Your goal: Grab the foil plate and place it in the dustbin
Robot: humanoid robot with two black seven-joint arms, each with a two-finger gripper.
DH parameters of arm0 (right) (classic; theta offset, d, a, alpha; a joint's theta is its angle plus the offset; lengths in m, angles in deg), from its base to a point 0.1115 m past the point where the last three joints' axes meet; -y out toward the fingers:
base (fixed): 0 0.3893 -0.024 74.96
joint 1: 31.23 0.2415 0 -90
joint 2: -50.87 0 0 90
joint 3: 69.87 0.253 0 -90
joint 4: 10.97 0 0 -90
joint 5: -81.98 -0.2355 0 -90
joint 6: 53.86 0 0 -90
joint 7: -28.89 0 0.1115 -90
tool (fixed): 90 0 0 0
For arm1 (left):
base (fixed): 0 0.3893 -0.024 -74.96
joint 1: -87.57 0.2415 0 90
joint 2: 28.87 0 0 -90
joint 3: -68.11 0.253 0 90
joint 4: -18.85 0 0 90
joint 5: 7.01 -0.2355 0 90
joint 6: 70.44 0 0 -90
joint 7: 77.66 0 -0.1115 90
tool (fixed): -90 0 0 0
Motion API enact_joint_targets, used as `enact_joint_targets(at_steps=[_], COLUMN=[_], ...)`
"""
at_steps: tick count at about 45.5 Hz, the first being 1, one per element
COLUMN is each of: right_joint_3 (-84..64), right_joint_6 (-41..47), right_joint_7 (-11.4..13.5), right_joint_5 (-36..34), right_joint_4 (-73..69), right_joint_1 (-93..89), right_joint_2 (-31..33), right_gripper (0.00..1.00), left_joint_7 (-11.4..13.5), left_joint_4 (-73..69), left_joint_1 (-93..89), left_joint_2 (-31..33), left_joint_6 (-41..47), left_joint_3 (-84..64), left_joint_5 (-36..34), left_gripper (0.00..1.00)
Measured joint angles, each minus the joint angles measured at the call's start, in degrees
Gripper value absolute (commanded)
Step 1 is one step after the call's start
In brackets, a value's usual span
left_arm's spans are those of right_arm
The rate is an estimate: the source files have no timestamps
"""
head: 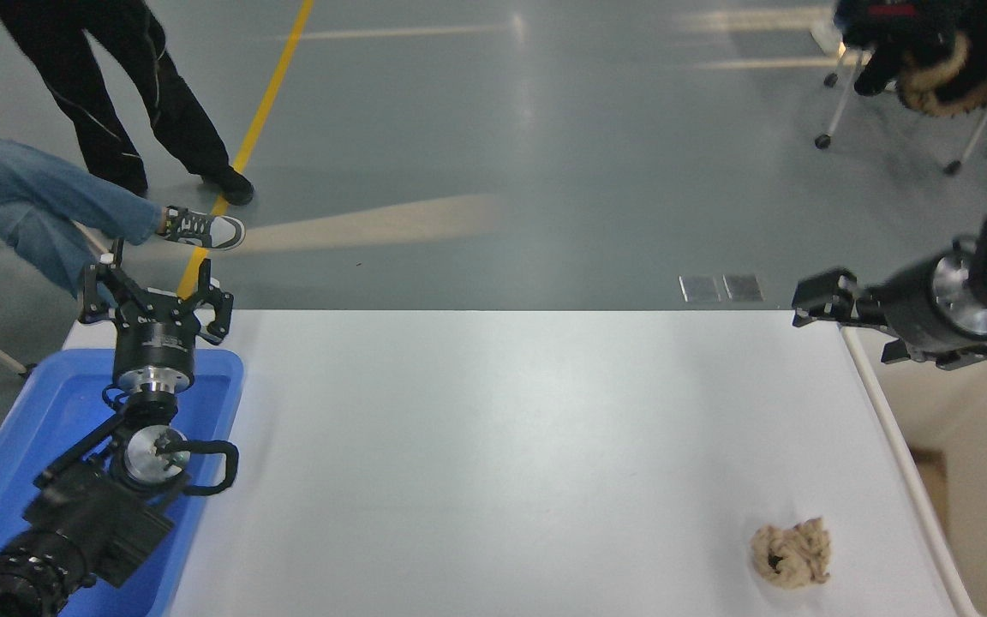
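The foil plate does not show anywhere in the head view. The cream dustbin [986,480] stands against the table's right edge, cut off by the picture's right side. My right gripper [828,300] comes in from the right edge and hangs above the table's far right corner, next to the dustbin's far end, pointing left. It holds nothing that I can see. My left gripper [155,296] is parked at the lower left, open and empty, above the far end of a blue tray.
The blue plastic tray [22,428] lies under my left arm at the table's left end. A crumpled tan paper wad [791,554] lies near the front right. People's legs and shoes are on the floor at the far left. A chair stands far right.
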Motion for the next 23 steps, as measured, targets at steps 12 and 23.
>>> enact_joint_targets(at_steps=[12,23], right_joint_3=[-0.3,-0.7], right_joint_6=[12.8,17.9], right_joint_7=[0.1,0.4], right_joint_5=[-8.7,-14.4], right_joint_4=[-2.9,-3.7], right_joint_1=[14.0,19.1], right_joint_2=[-5.6,-9.0], right_gripper=[1.0,1.0], left_joint_7=[0.0,0.0], left_joint_4=[0.0,0.0], left_joint_1=[0.1,0.1], left_joint_2=[0.0,0.0], left_joint_6=[0.1,0.1], left_joint_3=[-0.1,-0.2], left_joint_5=[0.0,0.0], left_gripper=[0.99,0.99])
